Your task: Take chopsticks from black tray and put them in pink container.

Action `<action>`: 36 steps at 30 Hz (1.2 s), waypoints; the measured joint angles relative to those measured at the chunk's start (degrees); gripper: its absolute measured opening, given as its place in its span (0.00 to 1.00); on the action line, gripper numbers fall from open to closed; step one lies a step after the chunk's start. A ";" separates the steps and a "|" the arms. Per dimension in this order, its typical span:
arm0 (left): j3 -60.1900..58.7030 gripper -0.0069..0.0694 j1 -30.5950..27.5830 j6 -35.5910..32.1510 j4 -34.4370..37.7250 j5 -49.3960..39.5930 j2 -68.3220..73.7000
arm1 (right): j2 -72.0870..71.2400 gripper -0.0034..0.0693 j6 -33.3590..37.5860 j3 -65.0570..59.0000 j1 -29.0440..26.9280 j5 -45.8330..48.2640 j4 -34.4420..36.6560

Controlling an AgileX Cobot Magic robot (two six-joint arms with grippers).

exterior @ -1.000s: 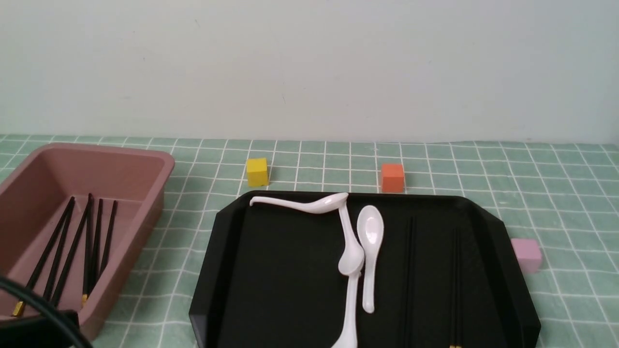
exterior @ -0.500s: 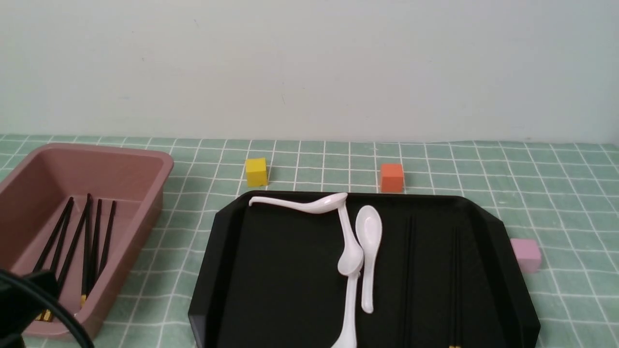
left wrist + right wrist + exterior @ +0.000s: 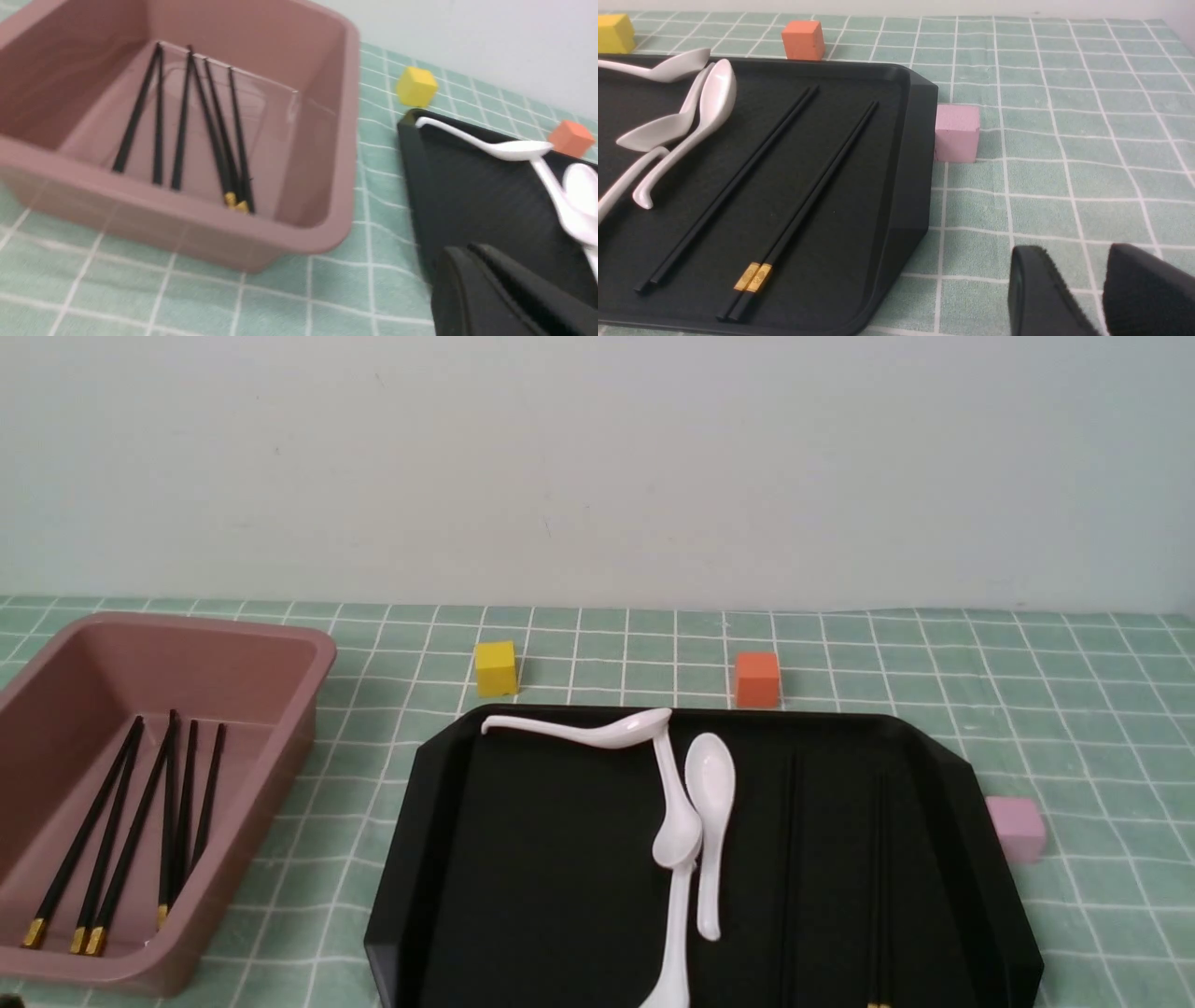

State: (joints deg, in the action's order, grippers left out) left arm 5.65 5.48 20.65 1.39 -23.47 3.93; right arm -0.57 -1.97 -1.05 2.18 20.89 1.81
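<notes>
Pulled empty, pressed-together left gripper (image 3: pixel 462 254) clear of pink container (image 3: pixel 280 644), leaving four chopsticks (image 3: pixel 803 186) on black tray (image 3: pixel 906 186) for spread right gripper (image 3: pixel 1078 254)

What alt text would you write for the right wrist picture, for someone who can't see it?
Two pairs of black chopsticks lie on a black tray next to several white spoons. A pink cube sits just beside the tray on a green checked cloth, and the right gripper shows at the picture's edge, open and empty.

Matte black tapered left end effector (image 3: pixel 467 252), right end effector (image 3: pixel 1069 259) alike
</notes>
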 joint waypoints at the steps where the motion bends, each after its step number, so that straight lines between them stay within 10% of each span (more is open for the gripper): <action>1: -0.87 0.07 0.00 0.80 -0.55 0.00 -1.09 | 0.00 0.38 0.00 0.00 0.00 0.00 0.00; 36: -7.37 0.09 0.00 2.67 -2.41 1.00 -4.59 | 0.00 0.38 0.00 0.00 0.00 0.01 0.00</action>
State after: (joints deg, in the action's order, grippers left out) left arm -1.72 5.48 23.33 -1.02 -22.47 -0.67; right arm -0.57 -1.97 -1.05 2.18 20.90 1.81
